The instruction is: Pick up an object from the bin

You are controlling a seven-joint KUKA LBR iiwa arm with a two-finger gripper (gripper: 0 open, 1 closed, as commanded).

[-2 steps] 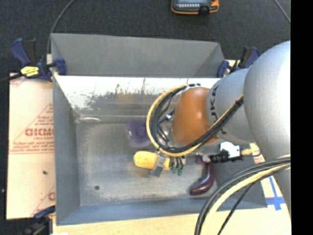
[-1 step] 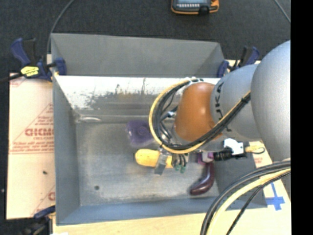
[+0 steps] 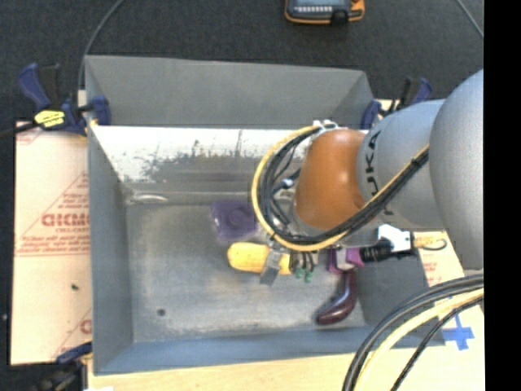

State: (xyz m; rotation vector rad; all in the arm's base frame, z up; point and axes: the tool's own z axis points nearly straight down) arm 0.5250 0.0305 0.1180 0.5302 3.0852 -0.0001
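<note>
The arm (image 3: 444,157) reaches in from the right, its orange cover (image 3: 326,182) and a loop of cables hanging over the middle of the grey bin (image 3: 107,243). Below the cover, the gripper (image 3: 274,265) sits low over the bin floor at the right end of 1 yellow oblong thing (image 3: 247,257). Whether the gripper is spread or pressed together cannot be told here, nor whether it pinches the yellow piece. That piece lies near the middle of the floor with its long axis running left to right; its rounded free end points toward the bin's left wall and its other end is hidden under the gripper. Just behind it, toward the back wall, lies 1 pale purple thing (image 3: 232,218). Toward the front right corner lies 1 dark purple curved thing (image 3: 336,306), aubergine-like, thick end down-left, apart from the yellow piece.
</note>
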